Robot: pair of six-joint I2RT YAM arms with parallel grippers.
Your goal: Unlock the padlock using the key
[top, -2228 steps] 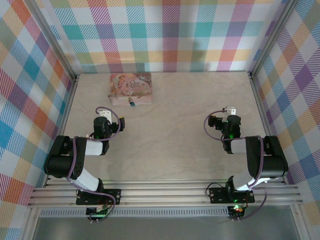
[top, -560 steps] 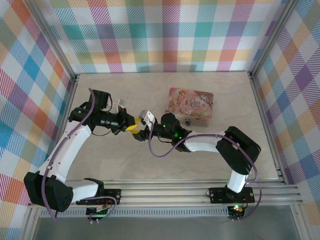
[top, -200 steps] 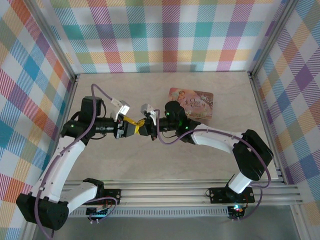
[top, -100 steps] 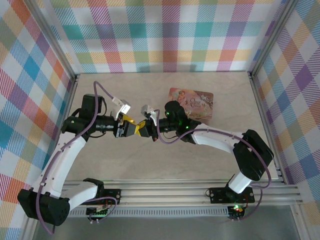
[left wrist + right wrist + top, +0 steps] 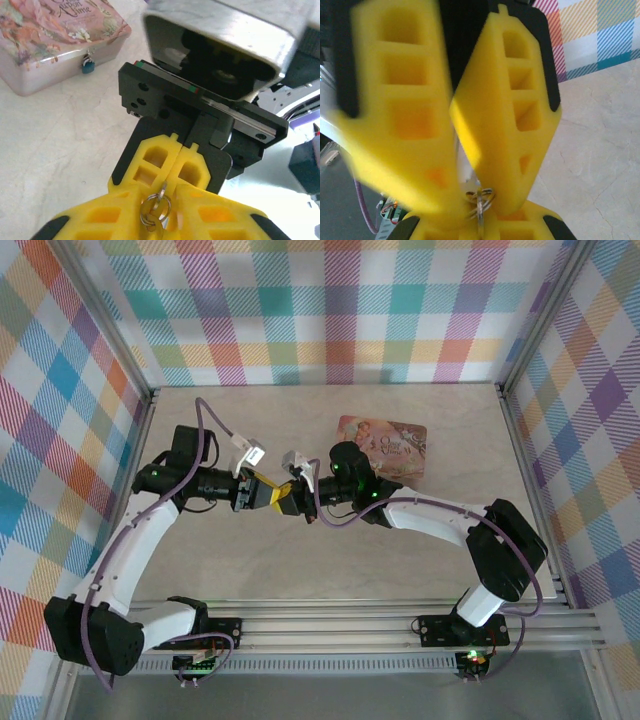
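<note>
Over the middle of the table my two grippers meet tip to tip. My right gripper (image 5: 291,496) (image 5: 479,222) is shut on the key's silver ring (image 5: 480,197), held edge-on. The yellow fingers of my left gripper (image 5: 270,497) (image 5: 159,207) close in from both sides onto the same key ring (image 5: 156,210); one finger is blurred. The padlock (image 5: 88,65), tiny, gold and blue, hangs on the front of the pink illustrated box (image 5: 50,45) (image 5: 385,445), behind the right arm.
The pink box lies at the back right of the beige table (image 5: 330,560). Checked walls and metal rails close in the table on three sides. The right arm stretches across the table's middle from its base at the near right.
My left gripper's jaws have narrowed and are closing round the key ring. The left arm's elbow swung out toward the near left corner. The right arm moved up and in to the middle, its gripper now shut on the key.
</note>
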